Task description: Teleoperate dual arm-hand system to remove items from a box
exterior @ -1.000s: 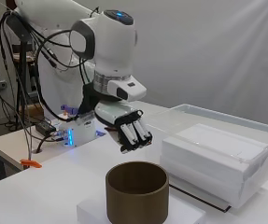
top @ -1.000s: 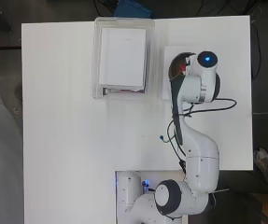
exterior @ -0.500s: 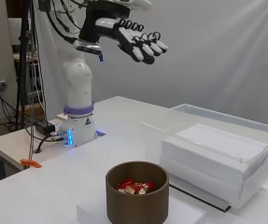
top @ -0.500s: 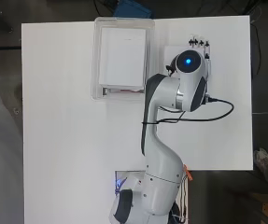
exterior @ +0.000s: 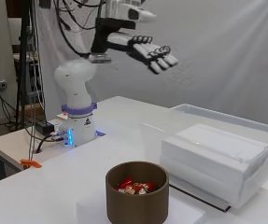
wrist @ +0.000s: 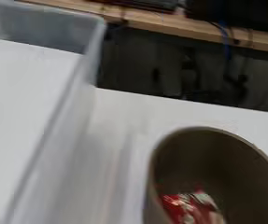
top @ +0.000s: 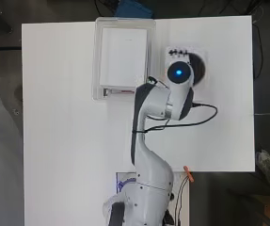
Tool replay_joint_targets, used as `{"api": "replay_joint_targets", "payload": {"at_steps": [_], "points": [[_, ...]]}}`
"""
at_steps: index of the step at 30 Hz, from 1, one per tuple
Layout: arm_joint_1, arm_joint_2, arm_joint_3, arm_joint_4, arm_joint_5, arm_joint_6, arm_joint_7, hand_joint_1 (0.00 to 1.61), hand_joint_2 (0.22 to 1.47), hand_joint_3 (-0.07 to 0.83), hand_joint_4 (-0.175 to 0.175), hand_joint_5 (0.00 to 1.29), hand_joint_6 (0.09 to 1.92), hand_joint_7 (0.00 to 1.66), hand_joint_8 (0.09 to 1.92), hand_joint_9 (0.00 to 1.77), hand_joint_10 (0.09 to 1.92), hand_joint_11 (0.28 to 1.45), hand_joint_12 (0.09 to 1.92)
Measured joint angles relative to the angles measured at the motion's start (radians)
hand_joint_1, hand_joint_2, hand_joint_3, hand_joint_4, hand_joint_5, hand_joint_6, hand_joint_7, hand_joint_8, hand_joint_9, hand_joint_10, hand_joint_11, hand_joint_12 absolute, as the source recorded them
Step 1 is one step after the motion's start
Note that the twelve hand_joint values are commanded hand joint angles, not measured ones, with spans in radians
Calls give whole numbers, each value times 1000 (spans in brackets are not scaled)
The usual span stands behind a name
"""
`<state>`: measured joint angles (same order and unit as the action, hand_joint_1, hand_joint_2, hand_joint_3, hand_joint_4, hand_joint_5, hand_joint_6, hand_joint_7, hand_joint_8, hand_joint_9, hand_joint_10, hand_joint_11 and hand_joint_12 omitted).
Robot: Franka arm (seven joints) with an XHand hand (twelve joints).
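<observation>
1. A white table [top: 68, 141] carries a clear box [exterior: 245, 140] holding a white block [top: 124, 56].
2. The side view shows the hand [exterior: 152, 51] raised high, fingers straight, holding nothing.
3. Side and wrist views show red wrappers [exterior: 133, 187] in the brown cup [exterior: 137, 192]; overhead, the arm covers them.

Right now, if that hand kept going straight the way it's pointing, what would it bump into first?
Probably the brown cup: the wrist view looks down toward it, beside the clear box. The hand is high above, so depth is uncertain.
</observation>
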<state>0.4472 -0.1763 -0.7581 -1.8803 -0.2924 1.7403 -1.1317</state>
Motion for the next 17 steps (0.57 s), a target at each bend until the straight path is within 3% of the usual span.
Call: {"api": "replay_joint_targets", "payload": {"at_steps": [4,9,13,17], "points": [[-8,-72,220,-50,55,5,-24,98,831,5,17,163,87,223,87,319,87,445,87],[-30,-126,237,-76,104,-19,-37,82,826,1,31,186,87,239,87,315,87,433,87],[-36,-103,234,-51,106,-44,-24,117,839,5,-6,198,87,251,87,338,87,449,87],[-46,-114,244,-48,76,-72,37,214,880,17,-6,178,87,246,87,346,87,456,87]]}}
